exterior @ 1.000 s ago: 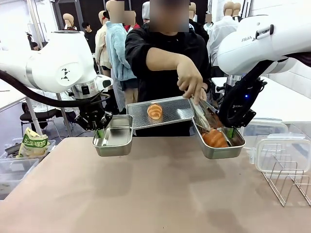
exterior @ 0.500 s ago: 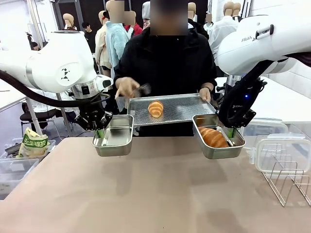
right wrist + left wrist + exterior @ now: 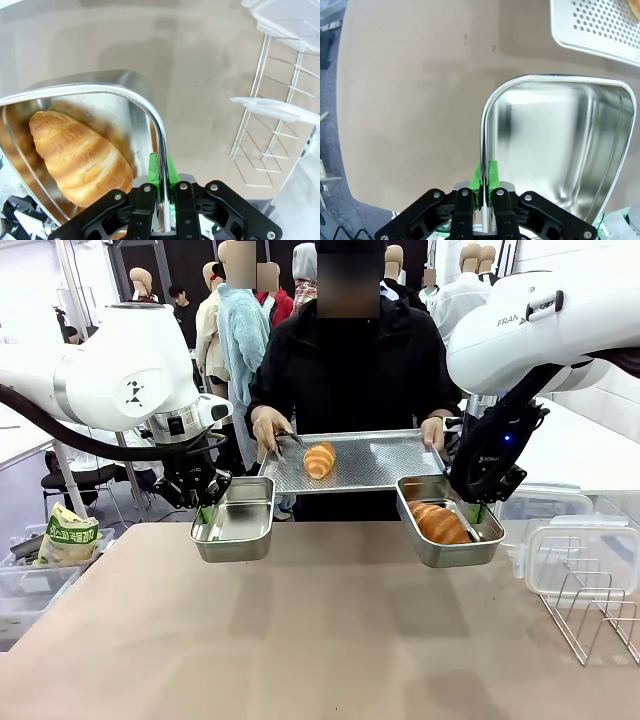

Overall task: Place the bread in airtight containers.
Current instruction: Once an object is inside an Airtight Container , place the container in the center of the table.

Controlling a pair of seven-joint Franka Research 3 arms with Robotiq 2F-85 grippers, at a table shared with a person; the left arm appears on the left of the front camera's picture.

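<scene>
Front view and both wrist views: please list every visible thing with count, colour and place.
table: one, tan
left steel pan: one, silver, empty, held over the table by the left gripper
right steel pan: one, silver, held over the table by the right gripper
perforated tray: one, silver, held by the person behind the pans
first croissant: one, golden-brown, on the perforated tray
second croissant: one, golden-brown, in the right steel pan
clear plastic boxes: at least two, clear, table's right side
wire rack: one, silver, table's right front
printed bag: one, yellow-green, left of the table
person's hands: two, at the tray's ends
left pincer: one, black with green pads, shut on left pan's rim
right pincer: one, same colours, shut on right pan's rim
</scene>
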